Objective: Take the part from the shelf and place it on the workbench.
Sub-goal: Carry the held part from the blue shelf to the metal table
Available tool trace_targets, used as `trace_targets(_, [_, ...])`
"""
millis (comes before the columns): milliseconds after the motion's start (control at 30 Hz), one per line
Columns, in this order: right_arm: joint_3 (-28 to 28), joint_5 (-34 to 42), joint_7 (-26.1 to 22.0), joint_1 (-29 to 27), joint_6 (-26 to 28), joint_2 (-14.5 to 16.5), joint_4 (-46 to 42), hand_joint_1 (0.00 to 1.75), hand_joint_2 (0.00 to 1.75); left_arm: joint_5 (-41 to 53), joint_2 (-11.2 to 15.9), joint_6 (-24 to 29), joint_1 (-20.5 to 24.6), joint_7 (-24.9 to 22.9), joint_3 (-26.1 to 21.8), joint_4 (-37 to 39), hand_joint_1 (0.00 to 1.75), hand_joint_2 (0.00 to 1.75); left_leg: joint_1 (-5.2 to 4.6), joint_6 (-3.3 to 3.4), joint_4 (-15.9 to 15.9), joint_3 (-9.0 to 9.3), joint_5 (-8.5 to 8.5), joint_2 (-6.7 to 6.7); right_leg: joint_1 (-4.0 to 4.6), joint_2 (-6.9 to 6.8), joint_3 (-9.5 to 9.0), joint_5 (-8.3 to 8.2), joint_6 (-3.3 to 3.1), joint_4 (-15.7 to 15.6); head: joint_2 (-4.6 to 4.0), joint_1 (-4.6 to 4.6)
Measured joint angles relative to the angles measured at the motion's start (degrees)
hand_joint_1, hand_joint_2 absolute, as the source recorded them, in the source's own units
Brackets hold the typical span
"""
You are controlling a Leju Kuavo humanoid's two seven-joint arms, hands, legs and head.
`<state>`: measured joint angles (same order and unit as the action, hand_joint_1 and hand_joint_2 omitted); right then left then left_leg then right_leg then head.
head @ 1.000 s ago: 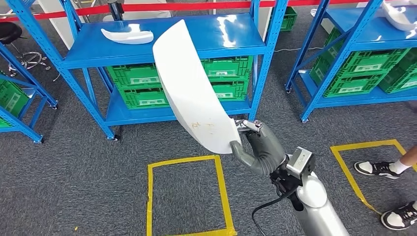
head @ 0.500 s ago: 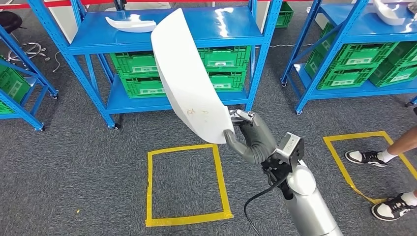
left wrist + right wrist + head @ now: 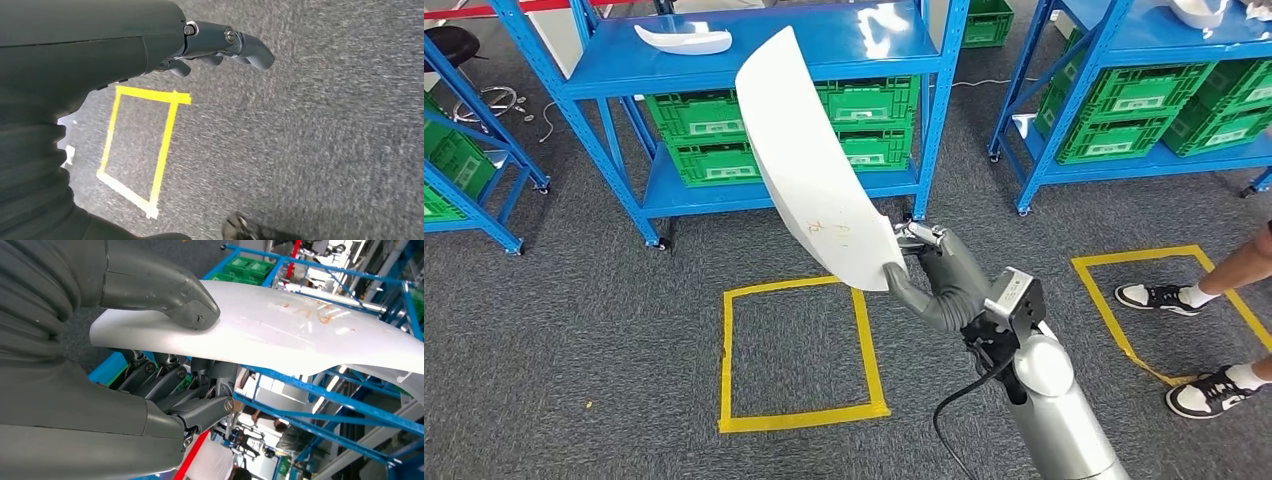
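**Right hand holds the white part above the floor, in front of the shelf**

The right hand grips the large curved white part by its lower end. In the right wrist view the thick thumb presses on the upper face of the part, and the darker fingers are curled under it, so the part is pinched between them. The part stands tilted upward from the hand and is held in the air over the grey carpet floor, in front of the blue shelf. Faint orange marks are on its face near the hand.

The left hand hangs over the carpet. Its fingers are bent a little and apart, and it holds nothing.

A second white part lies on the top board of the shelf. Green crates stand on the lower boards. A square of yellow tape is on the floor below the held part. At the right, a person's shoes stand near another yellow square.
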<state>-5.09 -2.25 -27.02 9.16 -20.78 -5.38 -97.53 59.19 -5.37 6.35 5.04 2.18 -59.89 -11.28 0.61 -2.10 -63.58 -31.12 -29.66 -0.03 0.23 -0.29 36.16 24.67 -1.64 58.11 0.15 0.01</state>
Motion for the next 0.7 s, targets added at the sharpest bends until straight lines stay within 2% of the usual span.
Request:
trace_targets(33, [0.00,0.04,0.09,0.00,0.11,-0.17,-0.18,1.75,1.75,0.14,-0.20,-0.13,0.24,0.32,0.00,0.02,0.00,1.75,-0.13,0.29,3.15,1.96,-0.88,-0.09,0.04,-0.06,0.49,-0.45,0.28,0.27,0.00,0.03])
trace_targets(67, [0.00,0.05,0.23,-0.11,0.29,-0.32,-0.40,1.75,1.75,0.49,-0.39,-0.24,0.44,0.46,0.00,0.04,0.00,1.75,-0.33,0.67,5.05,2.92,-1.67,-0.17,0.03,-0.12,0.85,-0.97,0.57,0.34,0.00,0.05])
trace_targets(133, [0.06,0.08,0.68,-0.79,0.67,-0.60,-1.00,1.75,1.75,1.73,-0.95,-0.41,0.59,0.27,0.05,0.14,0.00,1.75,-0.40,1.66,5.80,2.29,-1.13,-0.09,-0.07,-0.15,1.29,-1.88,1.15,0.25,0.00,0.05])
trace_targets(167, [0.16,0.09,1.09,-1.38,0.81,-0.77,-1.45,1.75,1.75,2.47,-1.21,-0.50,0.63,0.01,0.13,0.18,0.00,1.75,-0.34,2.24,5.89,1.77,-0.55,0.03,-0.14,-0.07,1.70,-1.25,1.52,0.65,0.00,0.10])
trace_targets(200, [0.31,0.09,1.61,-2.03,0.92,-0.98,-1.99,1.75,1.75,3.23,-1.46,-0.63,0.66,-0.32,0.31,0.22,0.00,1.75,-0.22,2.75,6.00,1.12,0.12,0.17,-0.20,0.03,2.33,0.43,1.91,1.97,0.00,0.16])
trace_targets(233, [0.55,0.10,2.14,-2.68,0.97,-1.21,-2.60,1.75,1.75,3.89,-1.69,-0.75,0.70,-0.61,0.56,0.25,0.00,1.75,-0.14,3.13,6.03,0.44,0.79,0.30,-0.34,0.13,3.17,3.04,2.26,4.35,0.00,0.23])
trace_targets(300, [1.04,0.11,3.19,-3.90,0.93,-1.57,-3.79,1.75,1.75,5.16,-1.90,-0.96,0.74,-1.26,1.14,0.24,0.00,1.75,-0.21,3.43,5.90,-1.29,2.14,0.37,-0.47,0.22,4.82,8.52,2.80,11.43,0.00,0.35])
trace_targets(333, [1.25,0.10,3.57,-4.53,0.83,-1.74,-4.37,1.75,1.75,5.78,-1.99,-1.02,0.70,-1.58,1.48,0.25,0.00,1.75,-0.24,3.45,5.79,-2.22,2.79,0.41,-0.50,0.23,5.12,9.74,2.93,14.48,0.00,0.35])
trace_targets(367, [1.37,0.07,3.91,-5.19,0.72,-1.93,-4.90,1.75,1.75,6.38,-2.06,-1.06,0.62,-1.96,1.85,0.25,0.00,1.75,-0.26,3.42,5.63,-3.20,3.45,0.48,-0.51,0.23,4.69,9.59,2.97,16.17,0.00,0.35])
trace_targets(400, [1.44,-0.03,4.25,-5.79,0.62,-2.16,-5.42,1.75,1.75,6.93,-2.11,-1.10,0.51,-2.40,2.26,0.26,0.00,1.75,-0.26,3.34,5.43,-4.18,4.07,0.54,-0.50,0.24,3.39,8.31,2.92,16.05,0.00,0.35])
trace_targets(433, [1.46,-0.17,4.47,-6.26,0.56,-2.35,-5.88,1.75,1.75,7.27,-2.17,-1.13,0.36,-2.73,2.63,0.28,0.00,1.75,-0.26,3.22,5.20,-5.13,4.64,0.59,-0.50,0.24,1.09,6.67,2.81,13.96,0.00,0.36])
trace_targets(467, [1.46,-0.31,4.61,-6.56,0.56,-2.52,-6.25,1.75,1.75,7.50,-2.25,-1.14,0.25,-2.99,2.97,0.29,0.00,1.75,-0.27,3.04,4.91,-5.98,5.21,0.63,-0.48,0.24,-2.13,5.90,2.60,10.19,0.00,0.37])
trace_targets(500, [1.46,-0.46,4.66,-6.68,0.50,-2.67,-6.52,1.75,1.75,7.63,-2.34,-1.15,0.17,-3.09,3.22,0.30,0.00,1.75,-0.32,2.80,4.68,-6.65,5.73,0.65,-0.37,0.26,-5.49,6.11,2.34,5.62,0.00,0.35])
trace_targets(533, [1.46,-0.55,4.58,-6.75,0.44,-2.83,-6.68,1.75,1.75,7.66,-2.41,-1.15,0.12,-3.01,3.40,0.31,0.00,1.75,-0.36,2.49,4.63,-7.03,6.25,0.67,-0.21,0.27,-7.90,6.81,2.04,1.89,0.00,0.33])
trace_targets(567, [1.46,-0.57,4.40,-6.79,0.36,-3.02,-6.75,1.75,1.75,7.65,-2.46,-1.15,0.12,-2.81,3.51,0.30,0.00,1.75,-0.33,2.14,4.72,-7.19,6.72,0.68,-0.03,0.30,-9.37,7.75,1.70,-0.70,0.00,0.37])
trace_targets(600, [1.46,-0.55,4.07,-6.87,0.26,-3.22,-6.75,1.75,1.75,7.62,-2.53,-1.16,0.09,-2.39,3.55,0.30,0.00,1.75,-0.29,1.77,4.97,-7.21,7.18,0.71,0.18,0.32,-9.67,8.01,1.34,-1.80,0.00,0.41])
trace_targets(633, [1.46,-0.46,3.66,-6.93,0.20,-3.41,-6.65,1.75,1.75,7.60,-2.54,-1.22,0.02,-1.86,3.60,0.30,0.00,1.75,-0.20,1.38,5.24,-7.22,7.61,0.70,0.15,0.25,-9.28,7.57,0.89,-1.90,0.00,0.45])
trace_targets(667, [1.46,-0.31,3.19,-6.91,0.13,-3.55,-6.48,1.75,1.75,7.58,-2.54,-1.29,-0.07,-1.25,3.67,0.30,0.00,1.75,-0.10,1.03,5.15,-7.46,7.45,0.62,0.08,0.10,-9.06,7.03,0.41,-2.11,0.00,0.48])
trace_targets(700, [1.46,-0.10,2.69,-6.89,0.06,-3.70,-6.27,1.75,1.75,7.42,-2.57,-1.34,-0.18,-0.43,3.74,0.31,0.00,1.75,-0.06,0.73,4.34,-7.89,6.32,0.48,-0.04,-0.09,-8.72,6.35,-0.09,-2.30,0.00,0.43])
